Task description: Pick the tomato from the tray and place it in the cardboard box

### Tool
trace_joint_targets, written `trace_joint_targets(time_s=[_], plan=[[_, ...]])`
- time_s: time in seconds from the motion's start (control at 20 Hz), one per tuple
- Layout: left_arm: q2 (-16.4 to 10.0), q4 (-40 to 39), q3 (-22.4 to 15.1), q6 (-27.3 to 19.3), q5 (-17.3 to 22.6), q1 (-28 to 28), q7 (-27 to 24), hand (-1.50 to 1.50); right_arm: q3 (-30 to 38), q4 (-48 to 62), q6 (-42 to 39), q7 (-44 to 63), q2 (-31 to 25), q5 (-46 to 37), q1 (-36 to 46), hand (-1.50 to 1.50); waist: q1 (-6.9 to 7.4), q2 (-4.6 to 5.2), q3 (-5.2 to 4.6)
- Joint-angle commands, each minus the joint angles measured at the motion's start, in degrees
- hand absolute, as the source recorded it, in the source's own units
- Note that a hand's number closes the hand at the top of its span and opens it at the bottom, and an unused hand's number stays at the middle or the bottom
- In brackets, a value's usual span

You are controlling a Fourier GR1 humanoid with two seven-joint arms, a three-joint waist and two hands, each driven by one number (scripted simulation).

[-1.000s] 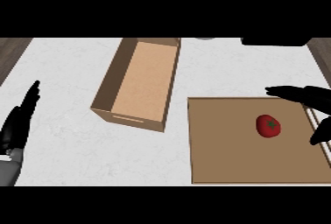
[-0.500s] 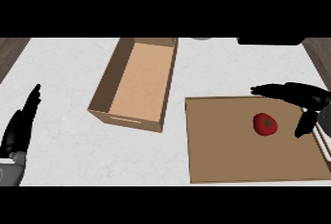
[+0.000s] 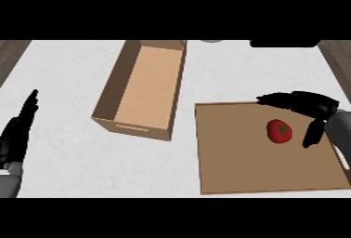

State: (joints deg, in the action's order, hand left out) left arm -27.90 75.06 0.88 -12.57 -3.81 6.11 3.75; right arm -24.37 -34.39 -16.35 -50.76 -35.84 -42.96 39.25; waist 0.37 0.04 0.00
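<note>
right robot hand [image 3: 310, 106] above tray's far right corner, thumb and fingers spread apart (nothing held) | left robot hand [image 3: 18, 132] fingers straight, at counter [image 3: 68, 83] left edge | tomato [image 3: 279, 130] lies in tray [image 3: 247, 169], near right fingers | cardboard box [image 3: 147, 88] open-topped, just left of tray

Red tomato [image 3: 279, 131], tan tray [image 3: 254, 172]

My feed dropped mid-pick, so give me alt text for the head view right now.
The right hand is open beside the red tomato on the tray, fingers beyond it and thumb at its right, not yet gripping. The cardboard box stands open to the tray's left; the left hand rests open at the view's left edge.
</note>
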Motion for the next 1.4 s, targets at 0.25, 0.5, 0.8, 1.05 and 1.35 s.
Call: trace_joint_targets(time_s=[0.25, 0.5, 0.8, 1.05, 1.35], plan=[[-0.5, -0.2, 3.0, 2.0, -0.1, -2.7, -2.5, 0.00, 1.0, -10.0, -5.1, -5.2, -2.0, 2.6, -6.8, -1.50, -0.56, -0.24, -0.02], [1.5, 2.0, 1.8, 1.0, -2.9, -0.3, 2.4, 0.00, 0.0, -17.4, -8.3, 2.4, -2.2, 0.2, -7.5, -1.50, -0.46, -0.19, -0.01], [2.5, -0.9, 3.4, 2.1, -3.7, -0.2, -1.4, 0.00, 0.1, -20.0, -10.7, 8.9, -1.5, -3.7, -8.5, -1.50, -0.33, -0.10, -0.02], [2.7, 1.0, 4.9, 3.9, -3.6, -3.0, -2.5, 0.00, 2.3, -11.9, -2.7, 8.5, 3.8, -6.5, -11.0, 1.50, -0.01, -0.02, 0.01], [2.6, 0.4, 5.3, 5.1, -3.7, 0.3, -0.6, 0.00, 6.6, -8.7, 10.4, 6.6, 7.7, -8.2, -8.3, 1.50, 0.28, 0.13, 0.04]])
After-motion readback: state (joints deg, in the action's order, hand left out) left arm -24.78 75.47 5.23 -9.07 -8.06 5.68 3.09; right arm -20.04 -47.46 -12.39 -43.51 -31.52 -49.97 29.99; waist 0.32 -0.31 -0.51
